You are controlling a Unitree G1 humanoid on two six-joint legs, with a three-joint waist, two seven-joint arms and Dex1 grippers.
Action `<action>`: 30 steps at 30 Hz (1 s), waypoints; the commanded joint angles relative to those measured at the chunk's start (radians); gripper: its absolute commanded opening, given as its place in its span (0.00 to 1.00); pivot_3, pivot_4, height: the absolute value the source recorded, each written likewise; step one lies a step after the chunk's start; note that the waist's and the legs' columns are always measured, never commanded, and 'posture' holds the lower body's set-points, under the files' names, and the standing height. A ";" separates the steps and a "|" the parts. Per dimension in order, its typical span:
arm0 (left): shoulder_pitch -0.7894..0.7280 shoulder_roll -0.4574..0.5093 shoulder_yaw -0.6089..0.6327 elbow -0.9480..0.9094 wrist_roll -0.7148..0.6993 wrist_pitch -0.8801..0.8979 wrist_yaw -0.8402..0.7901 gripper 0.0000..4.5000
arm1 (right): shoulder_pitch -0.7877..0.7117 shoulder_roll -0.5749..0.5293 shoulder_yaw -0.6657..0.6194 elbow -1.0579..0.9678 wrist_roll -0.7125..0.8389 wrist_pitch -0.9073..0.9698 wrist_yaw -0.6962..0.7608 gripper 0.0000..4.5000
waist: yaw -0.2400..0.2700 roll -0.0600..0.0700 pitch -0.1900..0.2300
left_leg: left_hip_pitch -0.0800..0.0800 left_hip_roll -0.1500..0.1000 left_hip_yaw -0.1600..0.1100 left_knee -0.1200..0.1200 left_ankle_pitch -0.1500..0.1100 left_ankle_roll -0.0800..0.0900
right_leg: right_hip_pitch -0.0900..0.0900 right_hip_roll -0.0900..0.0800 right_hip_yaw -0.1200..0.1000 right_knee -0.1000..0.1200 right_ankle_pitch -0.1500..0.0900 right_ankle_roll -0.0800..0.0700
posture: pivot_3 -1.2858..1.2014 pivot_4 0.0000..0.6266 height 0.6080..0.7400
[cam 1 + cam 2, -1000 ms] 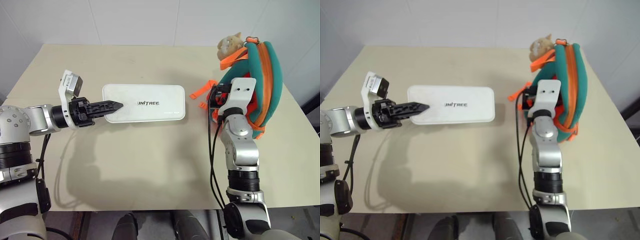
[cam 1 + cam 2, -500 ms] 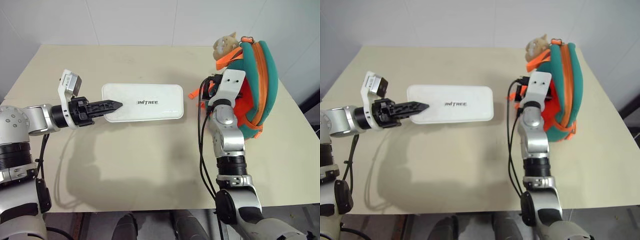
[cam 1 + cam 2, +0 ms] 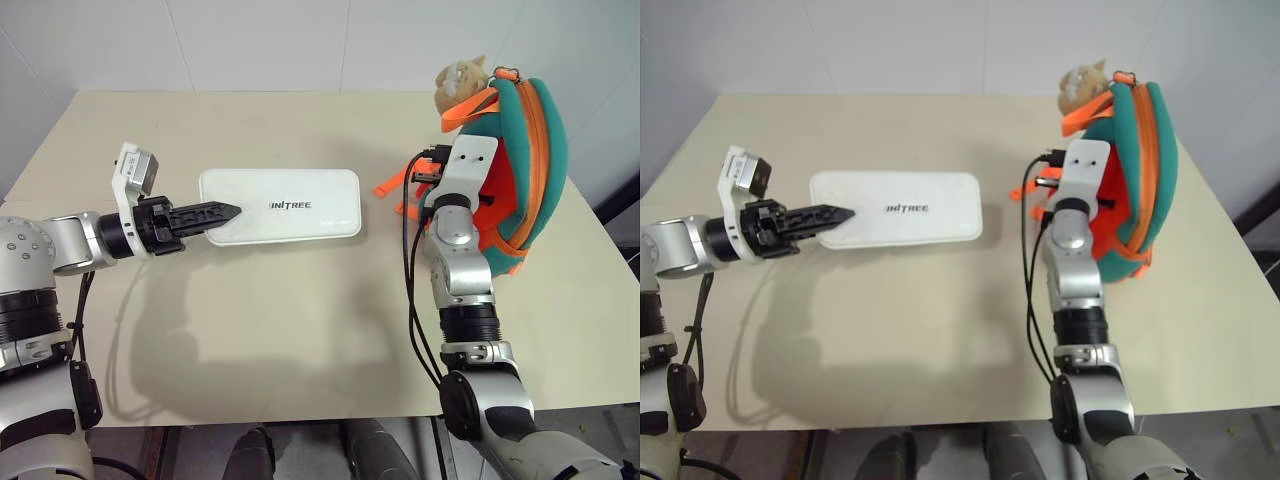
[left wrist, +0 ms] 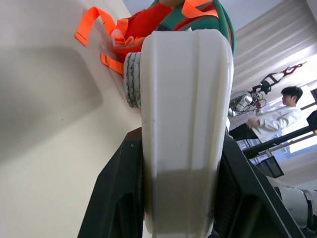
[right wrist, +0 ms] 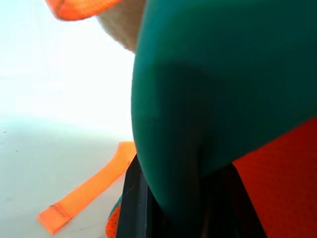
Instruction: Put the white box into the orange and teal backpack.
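Pinching the orange and teal backpack (image 3: 520,150) now — right fingers (image 5: 148,208), spread earlier; left fingers (image 4: 119,198) clamp the white box (image 3: 280,204).

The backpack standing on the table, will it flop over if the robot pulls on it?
Probably a bit floppy: the orange and teal backpack is soft fabric with loose orange straps trailing on the table. It stands tall on a narrow base, so a tug could tip it. The right gripper pinching its teal strap may bend the fabric before moving the bag.
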 commanded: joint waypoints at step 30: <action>-0.154 0.102 0.023 0.227 0.184 -0.242 -0.067 0.30 | 0.165 -0.370 0.078 -0.796 0.684 0.522 0.911 0.01 | 0.008 0.000 0.000 | -0.001 0.000 0.000 0.000 -0.002 0.004 | 0.000 0.000 0.000 -0.002 0.000 0.000 | 0.52 0.24 1.00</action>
